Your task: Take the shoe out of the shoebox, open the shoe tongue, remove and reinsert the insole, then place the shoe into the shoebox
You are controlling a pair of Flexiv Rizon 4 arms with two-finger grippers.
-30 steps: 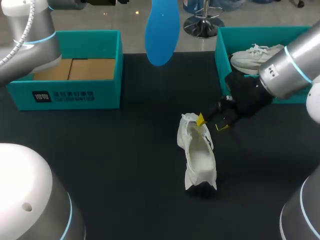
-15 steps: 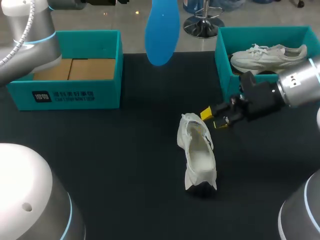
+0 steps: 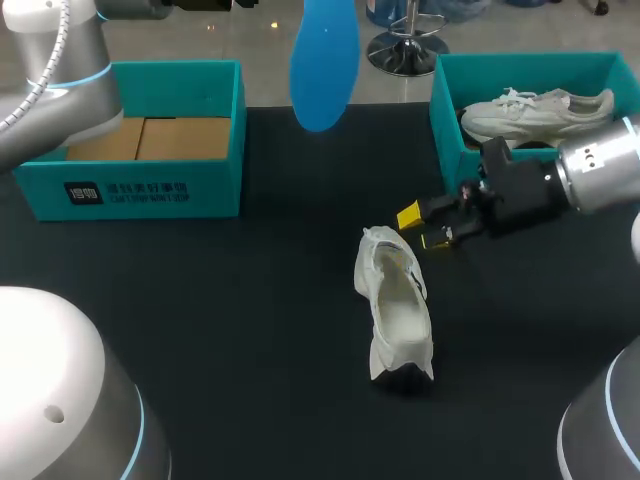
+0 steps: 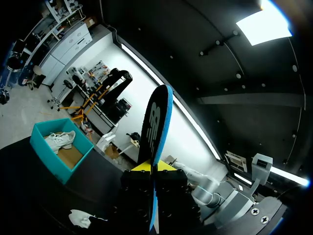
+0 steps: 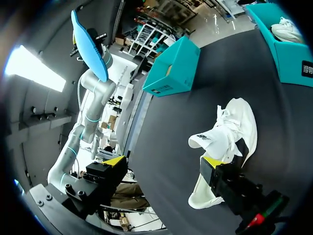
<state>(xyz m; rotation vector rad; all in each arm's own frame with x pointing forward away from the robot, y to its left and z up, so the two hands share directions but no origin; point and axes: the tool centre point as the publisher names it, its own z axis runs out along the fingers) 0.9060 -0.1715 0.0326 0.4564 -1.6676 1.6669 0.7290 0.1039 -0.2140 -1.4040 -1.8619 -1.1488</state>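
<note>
Shoe position: the white shoe (image 3: 395, 310) lies on the dark table (image 3: 250, 330) near its middle, with its long axis running toward and away from the robot and its opening exposed to the head view. It is outside both boxes. Insole position: the blue insole (image 3: 323, 60) is out of the shoe and held high above the far side of the table. In the left wrist view the left gripper (image 4: 154, 169) is clamped on the lower end of the insole (image 4: 155, 122), one finger on each face, and the insole stands upright out of it. The right gripper (image 3: 422, 228) comes in from the right side and sits just beyond the shoe's far end, fingers spread apart and holding nothing. In the right wrist view the shoe (image 5: 227, 137) lies ahead of the right gripper (image 5: 164, 164), close to one finger; contact cannot be confirmed. The left shoebox (image 3: 150, 190), teal, stands at the far left and contains brown cardboard (image 3: 150, 138). The right shoebox (image 3: 447, 130), also teal, stands at the far right and contains a second white shoe (image 3: 535, 110).
</note>
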